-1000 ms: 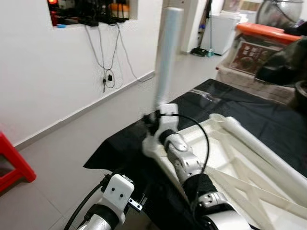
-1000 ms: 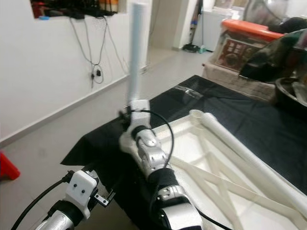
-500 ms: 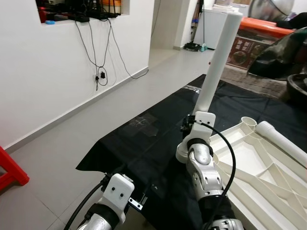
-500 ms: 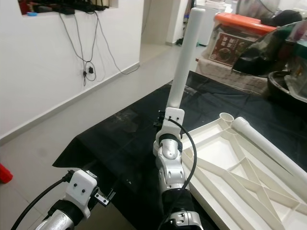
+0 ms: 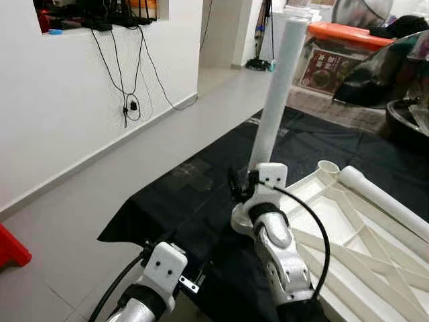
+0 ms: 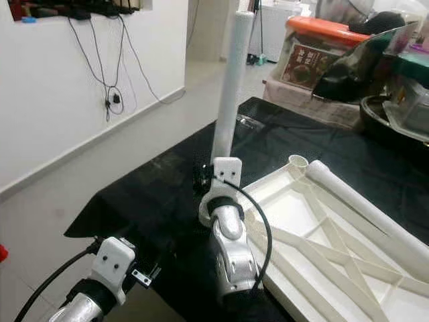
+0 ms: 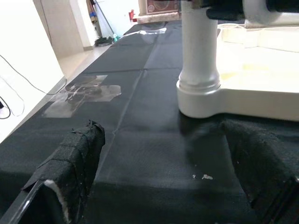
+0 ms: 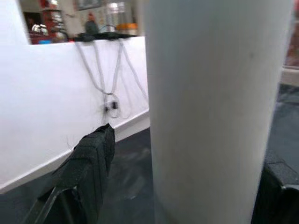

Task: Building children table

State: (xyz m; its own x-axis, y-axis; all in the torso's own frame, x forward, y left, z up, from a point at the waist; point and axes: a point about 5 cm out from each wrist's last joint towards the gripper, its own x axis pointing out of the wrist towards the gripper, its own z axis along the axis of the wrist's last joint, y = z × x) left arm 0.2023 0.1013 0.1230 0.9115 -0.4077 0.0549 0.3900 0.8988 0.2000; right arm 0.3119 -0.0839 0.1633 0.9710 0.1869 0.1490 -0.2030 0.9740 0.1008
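Note:
A white table leg (image 5: 277, 87) stands almost upright, its foot seated in a corner socket (image 7: 201, 100) of the upside-down white tabletop (image 5: 348, 231). My right gripper (image 8: 187, 186) is open around the leg low down, one black finger (image 8: 88, 163) on either side; in the eye views the wrist (image 5: 263, 184) hides the fingers. My left gripper (image 7: 163, 182) is open at the cloth's edge, pointing at the socket from a short way off, with nothing between its fingers (image 7: 74, 172). A second white leg (image 5: 385, 201) lies along the tabletop's far edge.
A black cloth (image 5: 188, 194) covers the work surface, with a patch of clear tape (image 7: 84, 95). An empty socket (image 6: 297, 161) sits at the far corner. White wall with hanging cables (image 5: 127, 107) on the left, red stool (image 5: 10, 245), orange-lidded box (image 5: 348, 33) and dark bag (image 5: 382, 74) behind.
The head view has shifted. Half a second ago the leg leaned further right; now it stands closer to upright, with the right gripper open around it. The left arm has hardly moved.

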